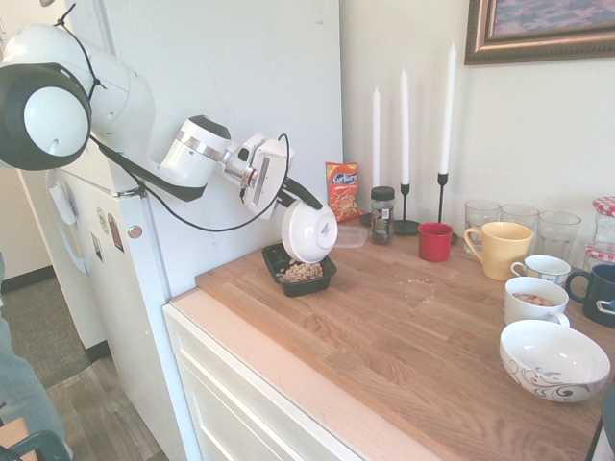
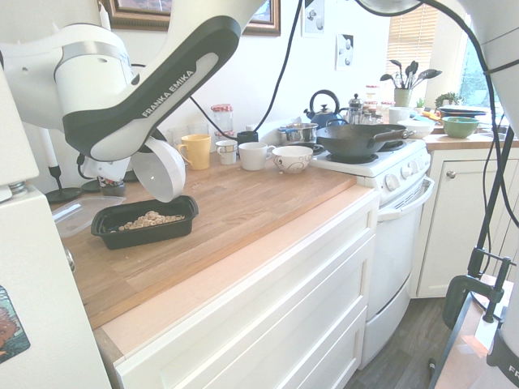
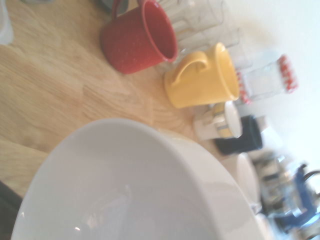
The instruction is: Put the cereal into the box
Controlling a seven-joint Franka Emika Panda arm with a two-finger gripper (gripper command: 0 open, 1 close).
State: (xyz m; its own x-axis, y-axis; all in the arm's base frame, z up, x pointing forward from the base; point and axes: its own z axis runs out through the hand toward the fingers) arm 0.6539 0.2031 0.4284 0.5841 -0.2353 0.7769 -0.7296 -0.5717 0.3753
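Both exterior views were found brightly lit by daylight, with whites washed out. In the second exterior view, strong glare was noted at the blinded window, where detail was lost. Soft shadows were cast on the wooden countertop beneath the crockery. Wide-angle bending was observed at the frame edges. The wrist view was recorded out of focus: the white bowl was overexposed, and the far mugs were blurred progressively.

A wooden counter topped white cabinets beside a white stove. Daylight came through a blinded window.
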